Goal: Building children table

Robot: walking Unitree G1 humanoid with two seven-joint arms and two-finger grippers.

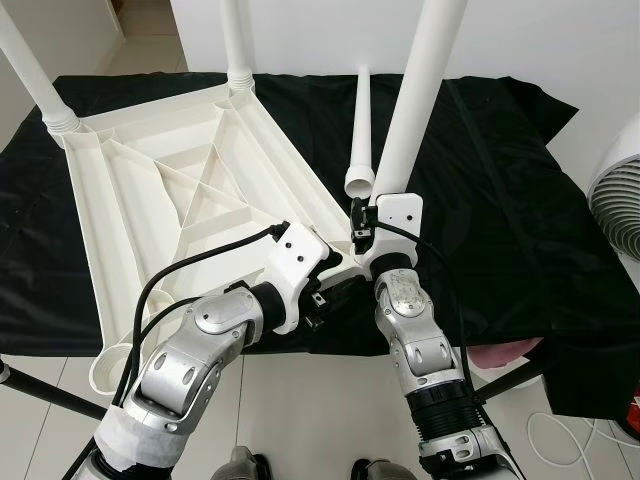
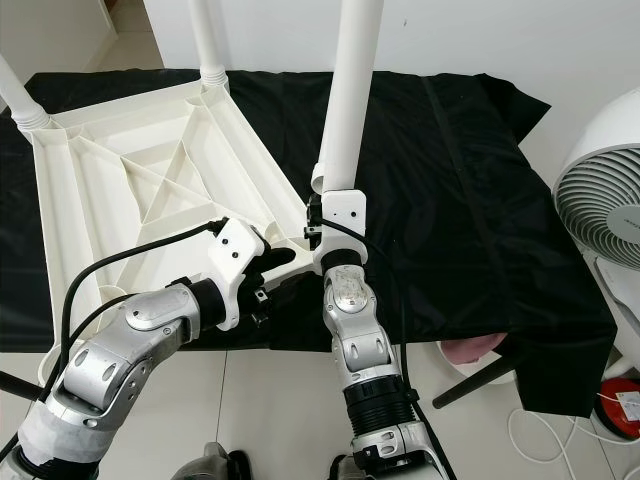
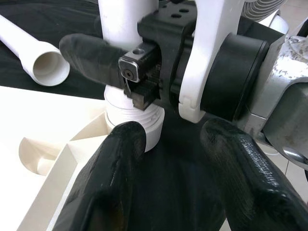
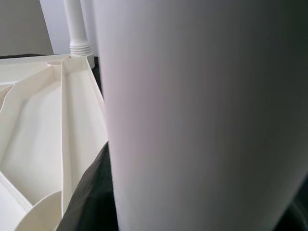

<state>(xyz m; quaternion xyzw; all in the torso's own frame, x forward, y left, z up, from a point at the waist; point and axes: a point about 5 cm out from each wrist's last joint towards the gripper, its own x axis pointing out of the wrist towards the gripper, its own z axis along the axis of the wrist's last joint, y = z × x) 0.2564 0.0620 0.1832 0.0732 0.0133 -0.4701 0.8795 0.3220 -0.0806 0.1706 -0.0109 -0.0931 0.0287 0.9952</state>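
Here the right gripper [image 3: 127,79] clamps the white plastic tube leg [image 1: 425,90] upright at the upturned white ribbed tabletop [image 1: 170,180] corner socket; the left gripper [image 3: 168,163] stands parted beside it.

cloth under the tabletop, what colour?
Plain black cloth, under the tabletop; left eye view shows it best.

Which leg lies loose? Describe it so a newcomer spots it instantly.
Start at the upturned white tabletop on the black cloth. Just past its near right corner, beside the upright leg in the right gripper, lies the loose leg. Alone among the legs it lies flat on the cloth, open end toward the robot.
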